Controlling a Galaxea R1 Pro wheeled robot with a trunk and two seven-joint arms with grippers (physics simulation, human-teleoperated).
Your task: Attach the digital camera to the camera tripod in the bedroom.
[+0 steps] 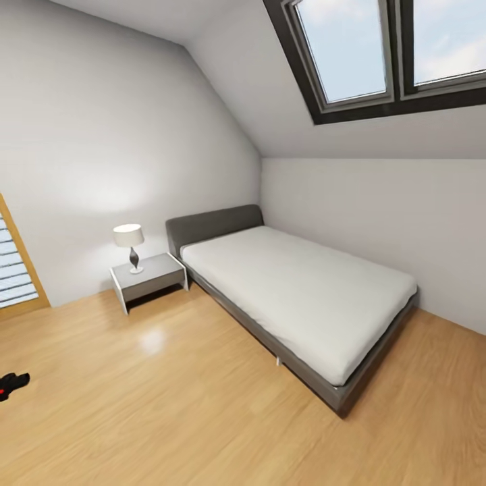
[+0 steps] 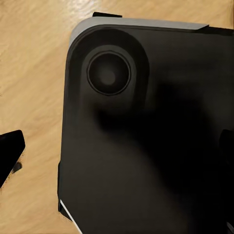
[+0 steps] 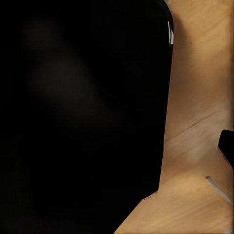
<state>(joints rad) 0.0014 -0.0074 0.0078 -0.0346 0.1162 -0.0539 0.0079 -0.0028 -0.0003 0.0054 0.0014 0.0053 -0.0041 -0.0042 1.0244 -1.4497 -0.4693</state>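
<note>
Here the small black object with a red spot (image 1: pixel 11 385), cut off at the head view's left edge on the light wood plank floor (image 1: pixel 169 412), is too clipped to identify. It lies well apart from the grey bed with white mattress (image 1: pixel 304 297). Both wrist views face the robot's dark base panel (image 2: pixel 146 146); whether either gripper's fingers are open cannot be told.

My base (image 2: pixel 146 146): broad matte-black panel, rounded corner, thin pale-grey edge trim, circular recessed disc (image 2: pixel 108 74) near corner. My black fingertips (image 2: pixel 9 151) at frame edges. Right wrist view: same black bulk (image 3: pixel 78 117).
</note>
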